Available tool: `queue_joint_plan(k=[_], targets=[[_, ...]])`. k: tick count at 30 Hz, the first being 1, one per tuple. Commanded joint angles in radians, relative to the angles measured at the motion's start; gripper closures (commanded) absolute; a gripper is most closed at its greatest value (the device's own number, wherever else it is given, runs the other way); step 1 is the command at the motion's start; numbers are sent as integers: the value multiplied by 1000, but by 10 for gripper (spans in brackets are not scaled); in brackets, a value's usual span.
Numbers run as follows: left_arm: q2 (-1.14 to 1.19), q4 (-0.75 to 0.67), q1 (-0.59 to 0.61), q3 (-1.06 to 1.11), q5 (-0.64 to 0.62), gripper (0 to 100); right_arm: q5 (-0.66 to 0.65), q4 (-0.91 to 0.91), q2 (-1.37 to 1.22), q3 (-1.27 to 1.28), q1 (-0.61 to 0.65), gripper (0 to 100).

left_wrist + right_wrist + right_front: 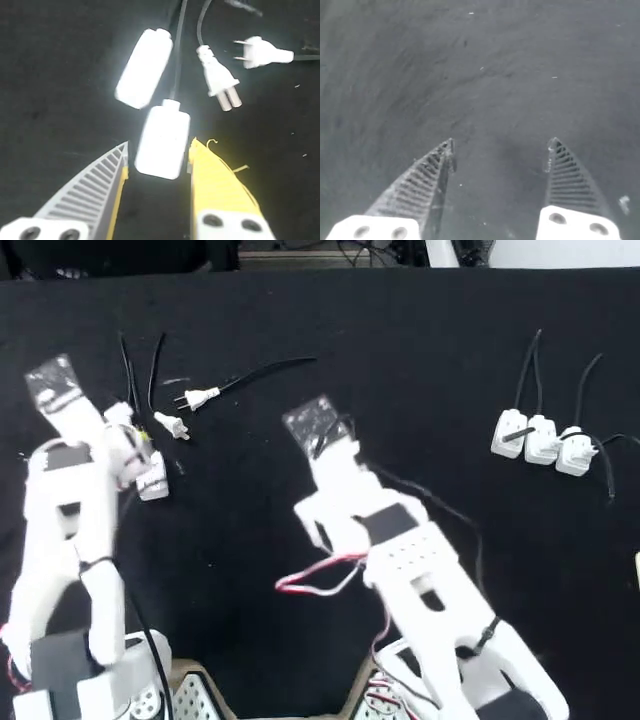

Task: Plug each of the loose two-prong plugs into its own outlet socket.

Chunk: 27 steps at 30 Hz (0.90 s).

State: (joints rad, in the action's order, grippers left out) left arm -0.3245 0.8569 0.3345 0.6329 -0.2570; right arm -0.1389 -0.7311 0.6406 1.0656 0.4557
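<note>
While the left gripper (159, 143) is held partly open around a socket (161, 125) near the table's (420, 330) left edge, the yellow finger (215, 180) is seen against the socket's side and a thin gap is left at the grey finger (102, 180). A second socket (145, 67), a near plug (220, 80) and a far plug (262, 52) are laid just beyond. Three sockets (540, 440) are grouped near the right edge. The right gripper (503, 141) is partly open over bare table near the centre, with nothing held
</note>
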Motion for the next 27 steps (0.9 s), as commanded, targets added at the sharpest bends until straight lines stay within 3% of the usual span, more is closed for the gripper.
queue_joint_plan(k=[1,5,15,21,25,27], targets=[[109,138,24,-231,163,797,-15,92,44,41,31,730],[327,209,-2,-378,250,796,-32,92,44,45,31,730],[680,264,-62,-662,252,796,-43,91,42,56,32,730],[726,269,-74,-657,250,798,-43,91,42,56,32,730],[717,354,-76,-673,250,808,-43,91,42,56,32,730],[690,417,-81,-688,250,872,-43,91,42,56,32,730]])
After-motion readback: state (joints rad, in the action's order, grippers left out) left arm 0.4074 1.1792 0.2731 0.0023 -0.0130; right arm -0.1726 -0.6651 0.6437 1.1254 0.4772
